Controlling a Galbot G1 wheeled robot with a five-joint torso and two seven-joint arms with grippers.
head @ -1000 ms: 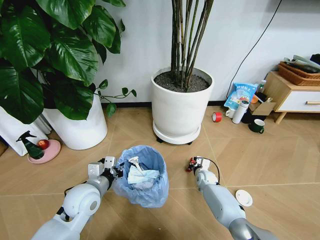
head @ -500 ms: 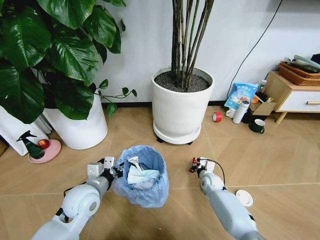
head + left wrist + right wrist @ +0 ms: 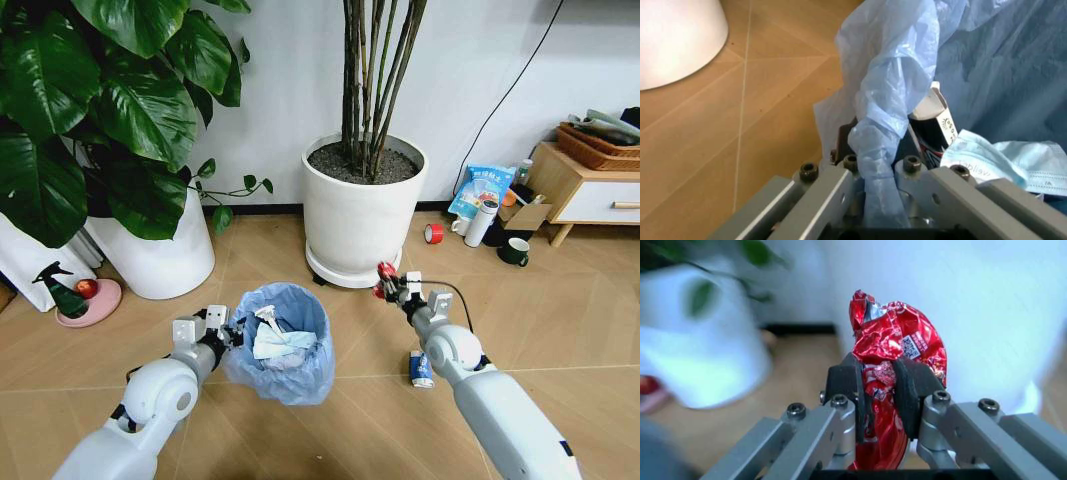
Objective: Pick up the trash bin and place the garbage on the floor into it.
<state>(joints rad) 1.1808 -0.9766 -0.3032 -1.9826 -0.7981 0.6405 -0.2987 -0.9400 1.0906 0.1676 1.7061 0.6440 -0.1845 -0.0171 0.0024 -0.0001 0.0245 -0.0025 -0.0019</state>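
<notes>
Bin (image 3: 282,345) on the floor (image 3: 300,430) before the white pot (image 3: 362,210); left hand (image 3: 222,333) clamps the bag rim at the bin's left side; right hand (image 3: 388,281), raised right of the bin, grips a red wrapper (image 3: 897,347); blue-white bottle (image 3: 421,368) lies right of the bin.

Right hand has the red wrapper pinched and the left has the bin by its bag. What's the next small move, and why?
Probably swing the right hand leftward until it hangs over the round trash bin lined with light-blue plastic. The crumpled red foil wrapper sits clamped between that hand's pads, raised but off to the bin's right, in front of the white plant pot. The left hand grips the bin's bag rim.
</notes>
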